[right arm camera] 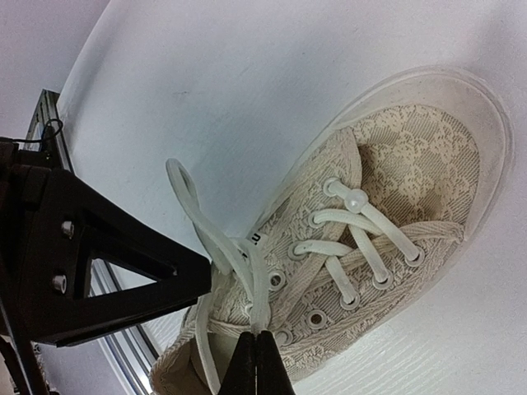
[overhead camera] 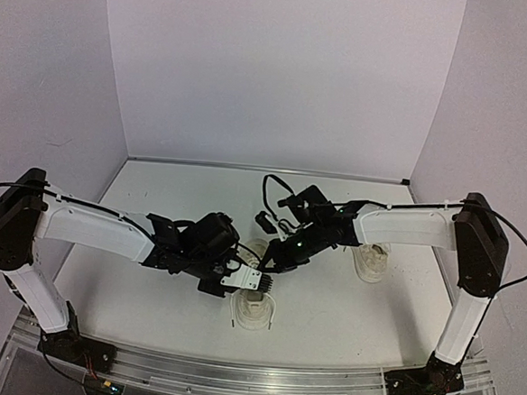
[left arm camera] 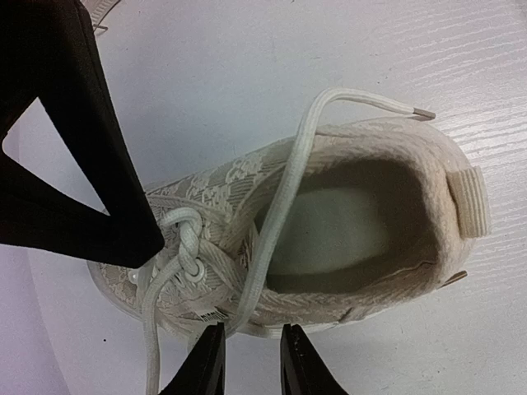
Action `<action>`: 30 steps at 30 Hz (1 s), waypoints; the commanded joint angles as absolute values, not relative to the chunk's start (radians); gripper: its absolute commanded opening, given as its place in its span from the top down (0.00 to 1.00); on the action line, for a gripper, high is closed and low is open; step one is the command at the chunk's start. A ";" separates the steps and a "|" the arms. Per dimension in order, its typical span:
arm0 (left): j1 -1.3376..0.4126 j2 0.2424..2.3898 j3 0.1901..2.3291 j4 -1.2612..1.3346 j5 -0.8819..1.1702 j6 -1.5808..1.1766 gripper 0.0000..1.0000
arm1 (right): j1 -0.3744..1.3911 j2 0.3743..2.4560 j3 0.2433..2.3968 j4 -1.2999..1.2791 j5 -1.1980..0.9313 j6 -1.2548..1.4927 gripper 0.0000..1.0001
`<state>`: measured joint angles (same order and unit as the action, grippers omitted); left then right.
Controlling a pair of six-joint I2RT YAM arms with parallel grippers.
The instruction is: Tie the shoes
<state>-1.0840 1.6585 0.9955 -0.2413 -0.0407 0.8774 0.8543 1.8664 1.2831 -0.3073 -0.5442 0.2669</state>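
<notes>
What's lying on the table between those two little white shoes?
Nothing. In the top view, the stretch of table between the near shoe and the far shoe is bare.

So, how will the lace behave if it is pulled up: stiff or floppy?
Probably floppy: the lace bends in a loose loop beside the shoe, from where the right gripper pinches it. It is likely light too, being thin. Its smooth look suggests it could slip from a weak grip.
</notes>
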 commanded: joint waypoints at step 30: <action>-1.124 1.646 1.113 -0.198 0.081 0.815 1.00 | 0.859 1.881 1.327 -0.295 -0.564 0.273 1.00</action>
